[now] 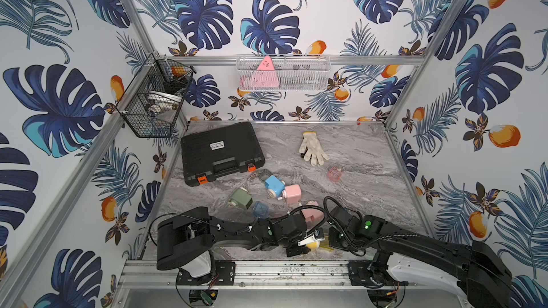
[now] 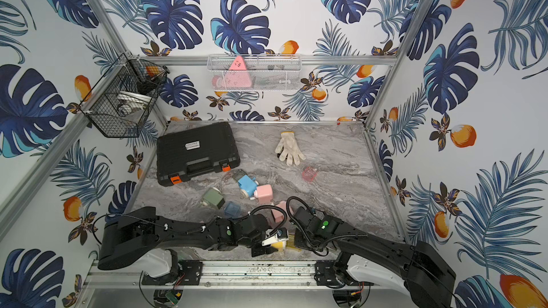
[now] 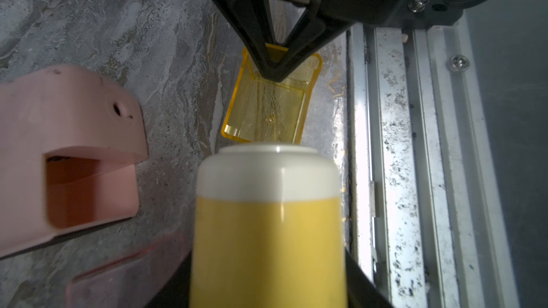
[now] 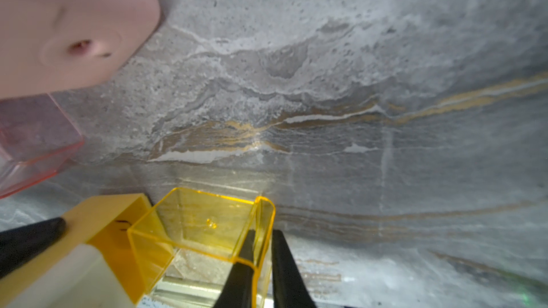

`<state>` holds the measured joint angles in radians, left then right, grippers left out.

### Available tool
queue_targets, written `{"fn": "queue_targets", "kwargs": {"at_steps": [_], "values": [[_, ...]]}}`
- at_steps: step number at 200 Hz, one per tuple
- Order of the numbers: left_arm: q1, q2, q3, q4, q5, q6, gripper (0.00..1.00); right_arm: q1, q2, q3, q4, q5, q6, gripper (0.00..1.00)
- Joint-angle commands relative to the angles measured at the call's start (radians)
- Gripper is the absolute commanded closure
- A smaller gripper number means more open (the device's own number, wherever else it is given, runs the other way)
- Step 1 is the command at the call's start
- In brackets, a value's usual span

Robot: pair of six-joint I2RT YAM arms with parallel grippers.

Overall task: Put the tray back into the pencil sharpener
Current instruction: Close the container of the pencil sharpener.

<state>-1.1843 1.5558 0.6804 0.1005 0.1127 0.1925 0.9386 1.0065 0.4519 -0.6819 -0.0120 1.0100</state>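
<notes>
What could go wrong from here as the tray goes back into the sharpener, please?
The right gripper pinches only one thin wall of the yellow tray, so it may pivot or slip on contact. The slot of the yellow sharpener is hidden, so the tray could jam crooked.

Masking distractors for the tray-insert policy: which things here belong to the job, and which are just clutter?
Job:
- yellow sharpener, held in left gripper
- yellow tray, wall pinched by right gripper

Clutter:
- black case
- glove
- pink trays
- blue tray
- green sharpener
- blue sharpener
- pink sharpeners
- baskets
</notes>
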Motion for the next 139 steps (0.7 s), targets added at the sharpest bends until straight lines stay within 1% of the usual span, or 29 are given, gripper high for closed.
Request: {"fn": "queue_targets", "kwargs": {"at_steps": [1, 62, 139], "values": [[0.000, 0.006, -0.005, -0.038, -0.019, 0.020, 0.56, 0.000, -0.003, 0.001, 0.012, 0.000, 0.009, 0.83], [0.000, 0.010, -0.018, -0.013, -0.021, 0.025, 0.57, -0.004, -0.034, -0.023, 0.065, -0.007, 0.028, 0.83], [0.000, 0.015, -0.024, 0.005, -0.031, 0.040, 0.57, -0.009, -0.016, -0.019, 0.075, -0.043, -0.001, 0.88]]}}
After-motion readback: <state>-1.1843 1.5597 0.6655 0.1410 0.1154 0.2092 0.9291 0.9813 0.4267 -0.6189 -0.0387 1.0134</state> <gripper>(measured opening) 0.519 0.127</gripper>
